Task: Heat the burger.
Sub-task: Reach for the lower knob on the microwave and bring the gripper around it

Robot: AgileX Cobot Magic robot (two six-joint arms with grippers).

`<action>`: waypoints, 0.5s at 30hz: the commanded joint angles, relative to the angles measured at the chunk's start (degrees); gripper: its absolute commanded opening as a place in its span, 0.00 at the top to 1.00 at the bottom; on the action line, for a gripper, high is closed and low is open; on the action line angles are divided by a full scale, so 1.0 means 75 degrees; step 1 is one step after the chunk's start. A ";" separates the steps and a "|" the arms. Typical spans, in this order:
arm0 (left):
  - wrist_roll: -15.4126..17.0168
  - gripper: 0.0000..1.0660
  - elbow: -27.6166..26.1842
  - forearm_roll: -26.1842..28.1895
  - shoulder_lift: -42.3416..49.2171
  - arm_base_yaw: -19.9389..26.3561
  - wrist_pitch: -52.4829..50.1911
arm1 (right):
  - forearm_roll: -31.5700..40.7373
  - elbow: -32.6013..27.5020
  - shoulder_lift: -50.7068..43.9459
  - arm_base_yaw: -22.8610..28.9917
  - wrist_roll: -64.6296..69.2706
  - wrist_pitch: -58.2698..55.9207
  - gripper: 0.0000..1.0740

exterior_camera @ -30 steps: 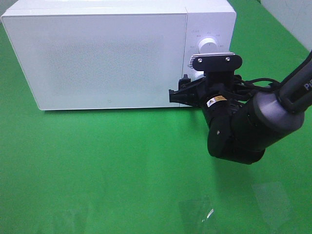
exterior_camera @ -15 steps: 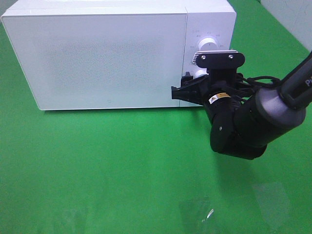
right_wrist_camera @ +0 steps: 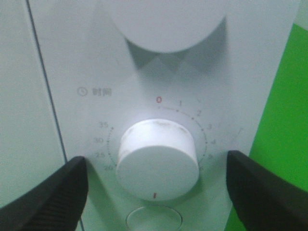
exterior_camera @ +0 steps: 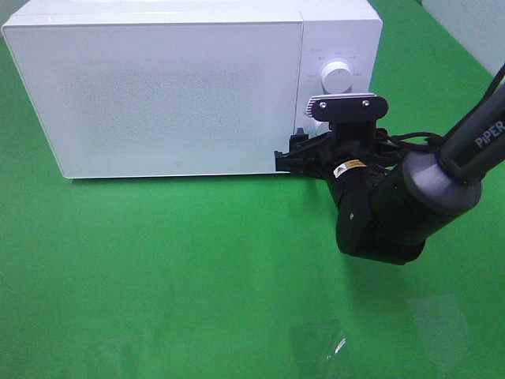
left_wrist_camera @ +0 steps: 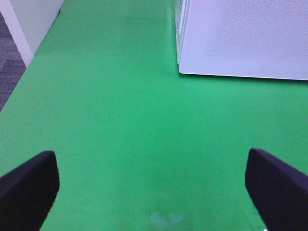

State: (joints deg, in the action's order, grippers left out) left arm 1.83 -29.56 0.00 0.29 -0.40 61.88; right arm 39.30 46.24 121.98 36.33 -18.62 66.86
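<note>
- We see the white box-shaped microwave oven at the back of the green cloth-covered table. Its frosted white door sits flush with the front, closed.
- Burger: not visible in any view, so we cannot tell where it is.
- The black two-finger right gripper is up against the lower part of the microwave's white control panel, near the seam with the door.
- In the right wrist view its fingers are spread, one on each side of the lower round white timer knob. We see clear gaps to the knob on both sides, so the pincer is open and gripping nothing.
- The printed dial scale around that knob shows a red 0, then 1, 2, 3 one way and 35, 30, 25, 20 the other. The red tick on the knob face sits opposite the 0.
- The upper round white knob is uncovered, just above the arm's grey wrist-camera bracket.
- The black left gripper hangs over bare green cloth, apart from the microwave's front corner. Its fingers are far apart, open and empty.
</note>
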 commanded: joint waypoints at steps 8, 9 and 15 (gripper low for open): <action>-0.0023 0.05 0.0000 0.0000 0.0122 0.0023 -0.0107 | -0.0160 0.0160 -0.0267 -0.0038 -0.0252 0.0565 0.29; -0.0023 0.05 0.0000 0.0000 0.0122 0.0023 -0.0107 | -0.0160 0.0160 -0.0267 -0.0038 -0.0252 0.0565 0.29; -0.0023 0.05 0.0000 0.0000 0.0122 0.0023 -0.0107 | -0.0160 0.0160 -0.0267 -0.0038 -0.0252 0.0611 0.30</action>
State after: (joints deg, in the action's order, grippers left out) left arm 1.83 -29.56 0.00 0.29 -0.40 61.88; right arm 39.53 46.24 121.12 36.33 -19.42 67.38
